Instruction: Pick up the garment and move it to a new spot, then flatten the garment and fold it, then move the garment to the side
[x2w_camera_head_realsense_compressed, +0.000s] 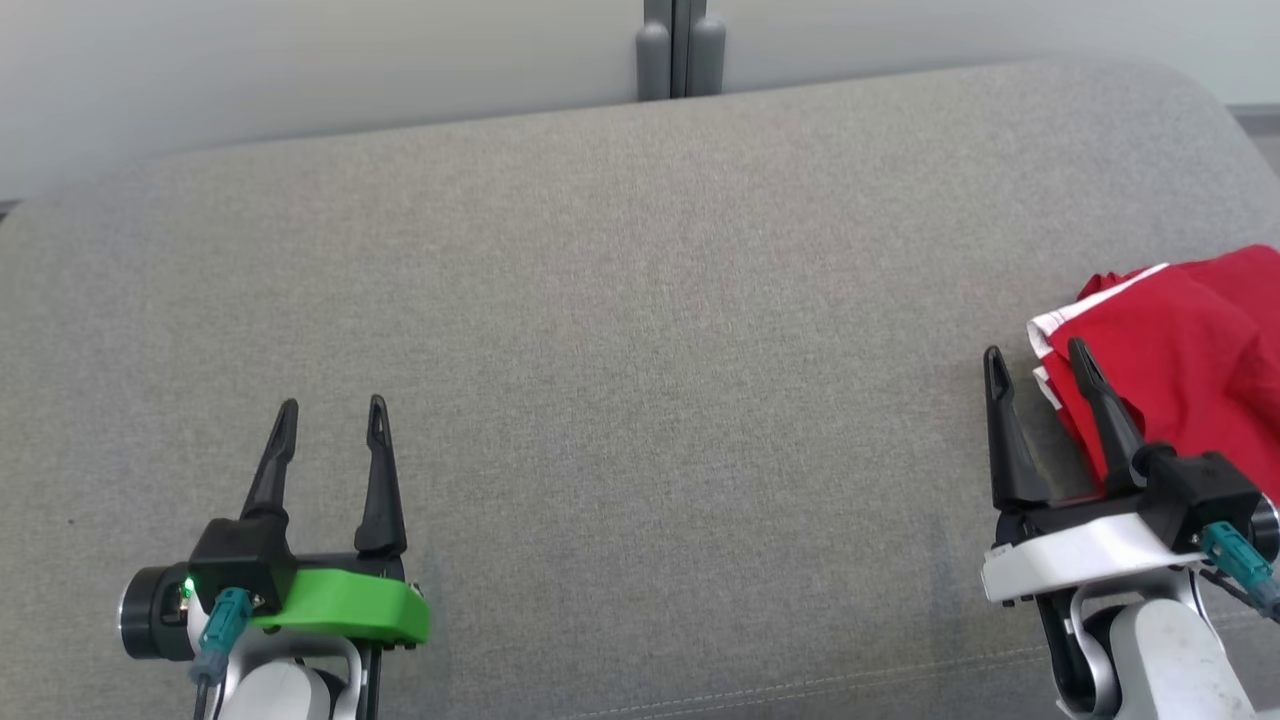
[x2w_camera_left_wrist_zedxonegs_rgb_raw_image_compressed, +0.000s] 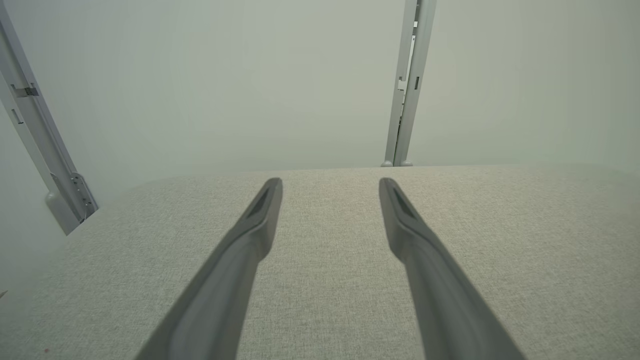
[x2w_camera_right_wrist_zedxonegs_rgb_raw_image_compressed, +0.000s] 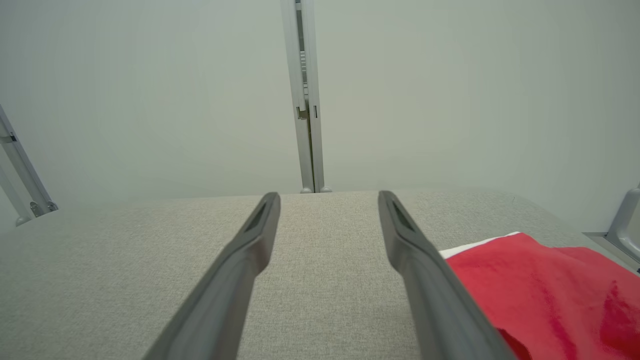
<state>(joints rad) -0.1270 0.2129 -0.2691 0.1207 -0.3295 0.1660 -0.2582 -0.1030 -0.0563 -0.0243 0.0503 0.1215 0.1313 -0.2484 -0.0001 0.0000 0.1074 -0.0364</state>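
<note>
The crumpled red garment (x2w_camera_head_realsense_compressed: 1190, 340) lies at the right end of the grey fabric cushion (x2w_camera_head_realsense_compressed: 640, 300), just beside the right gripper (x2w_camera_head_realsense_compressed: 1035, 349), whose jaws stand open and hold nothing. The left gripper (x2w_camera_head_realsense_compressed: 332, 403), also open and empty, is well apart from it, with wide bare fabric between them. Behind the cushion's rounded back edge stands a grey post (x2w_camera_head_realsense_compressed: 680, 50).

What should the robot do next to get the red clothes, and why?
Probably nudge the right gripper a little to its right and lower it onto the red garment. It stands open and empty, and the garment lies bunched just beside it on the grey cushion, far from the left gripper.
</note>
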